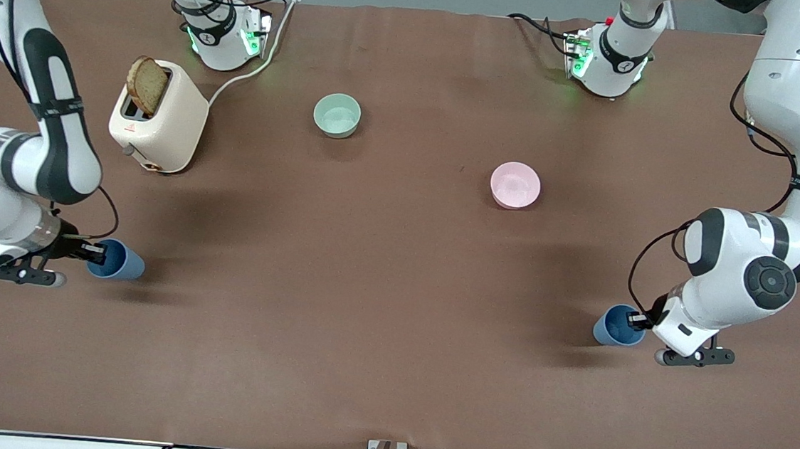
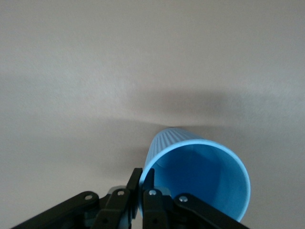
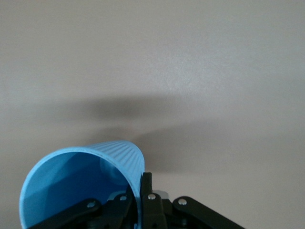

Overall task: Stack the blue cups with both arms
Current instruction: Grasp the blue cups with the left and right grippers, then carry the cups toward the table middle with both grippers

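**A blue cup in each of my grippers**

My left gripper was clamped on the rim of one blue cup at the left arm's end of the table — one finger inside the wall, one outside. My right gripper pinched the rim of the other blue cup the same way at the right arm's end. Farther from the front camera stood a pale green bowl, a pink bowl and a toaster with a slice of bread sticking up — all well apart from both cups.
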Robot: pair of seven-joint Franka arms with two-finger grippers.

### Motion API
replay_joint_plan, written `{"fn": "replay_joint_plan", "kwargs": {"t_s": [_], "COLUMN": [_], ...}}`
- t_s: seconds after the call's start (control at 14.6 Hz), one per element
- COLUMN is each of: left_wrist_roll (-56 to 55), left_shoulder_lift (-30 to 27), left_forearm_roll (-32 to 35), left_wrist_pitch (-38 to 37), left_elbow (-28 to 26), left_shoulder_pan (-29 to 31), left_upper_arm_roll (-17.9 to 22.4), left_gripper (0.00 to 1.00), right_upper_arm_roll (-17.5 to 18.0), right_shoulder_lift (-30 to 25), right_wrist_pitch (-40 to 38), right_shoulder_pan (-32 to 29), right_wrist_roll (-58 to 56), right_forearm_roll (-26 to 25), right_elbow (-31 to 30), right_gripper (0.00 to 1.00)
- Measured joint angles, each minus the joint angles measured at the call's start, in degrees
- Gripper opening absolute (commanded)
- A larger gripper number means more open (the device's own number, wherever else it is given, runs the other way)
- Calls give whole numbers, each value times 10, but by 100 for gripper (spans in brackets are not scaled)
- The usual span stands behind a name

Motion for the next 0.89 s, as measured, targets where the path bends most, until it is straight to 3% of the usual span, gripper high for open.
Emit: {"fn": "replay_joint_plan", "kwargs": {"t_s": [0.27, 0.89], "left_wrist_roll": [1, -20], "left_shoulder_lift": [-20, -60], "left_forearm_roll": [0, 0], "left_wrist_pitch": [-57, -108], "left_elbow": [40, 67], "left_shoulder_pan": [0, 0], "left_upper_arm_roll": [-3, -39], "left_gripper": [0, 0], "right_upper_arm_roll": [4, 3], "right_shoulder_lift": [-66, -218], "right_wrist_pitch": [-157, -393], "right_shoulder_pan": [29, 55], "right_wrist_roll": [21, 93], "right_forearm_roll": [1, 1], "right_elbow": [74, 159], "right_gripper": [1, 1]}}
